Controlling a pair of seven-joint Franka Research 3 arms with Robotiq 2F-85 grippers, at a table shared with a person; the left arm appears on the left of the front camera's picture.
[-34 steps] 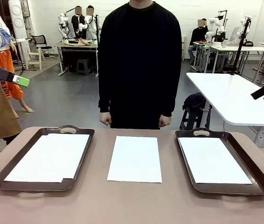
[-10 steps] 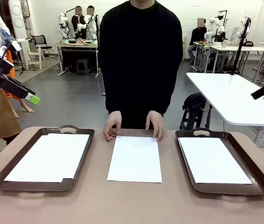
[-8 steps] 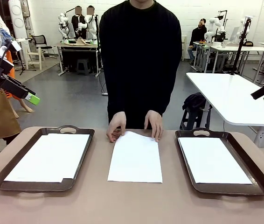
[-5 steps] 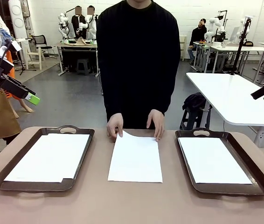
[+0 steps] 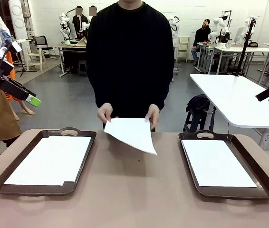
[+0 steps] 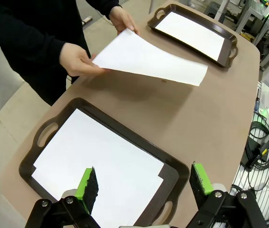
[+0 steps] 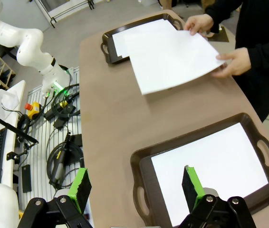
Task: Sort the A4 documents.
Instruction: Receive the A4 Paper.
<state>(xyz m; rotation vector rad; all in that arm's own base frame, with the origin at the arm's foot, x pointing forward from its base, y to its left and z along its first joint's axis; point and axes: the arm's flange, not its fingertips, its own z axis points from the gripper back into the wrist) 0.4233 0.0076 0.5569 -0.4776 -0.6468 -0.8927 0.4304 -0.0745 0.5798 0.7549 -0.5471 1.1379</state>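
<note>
A person in a black top stands at the far side of the bench (image 5: 134, 199) and holds one A4 document (image 5: 130, 133) clear of the surface, one hand (image 5: 104, 113) at each far corner, the sheet sloping down toward the robot. A second A4 document (image 5: 49, 159) lies flat in the left tray (image 5: 11, 171), and a third A4 document (image 5: 217, 163) lies flat in the right tray (image 5: 260, 178). The left gripper (image 6: 144, 183) hangs above the left tray with its jaws wide apart and nothing between them. The right gripper (image 7: 134, 183) hangs above the right tray, likewise spread wide and empty. Both grippers are well apart from the held sheet and from the person's hands.
</note>
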